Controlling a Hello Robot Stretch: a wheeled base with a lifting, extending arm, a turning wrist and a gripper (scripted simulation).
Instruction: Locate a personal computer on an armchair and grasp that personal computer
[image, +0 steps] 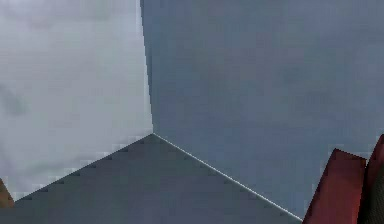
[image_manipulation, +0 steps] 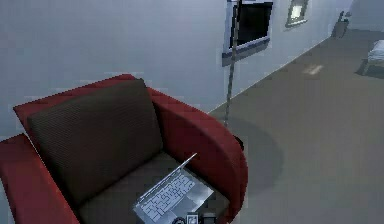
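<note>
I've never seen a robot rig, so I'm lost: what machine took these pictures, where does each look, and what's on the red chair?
A wheeled robot with one arm ending in a gripper. One camera looks ahead, at a room corner. The other looks out sideways, where the arm reaches: an open laptop lies on the seat of the red armchair. The small dark-and-white parts at that picture's bottom edge seem to be the gripper; whether it holds anything can't be told.

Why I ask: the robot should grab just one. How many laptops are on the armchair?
1. An open laptop lies on the seat of the red armchair. Part of the seat is out of frame, so another may be hidden.
</note>
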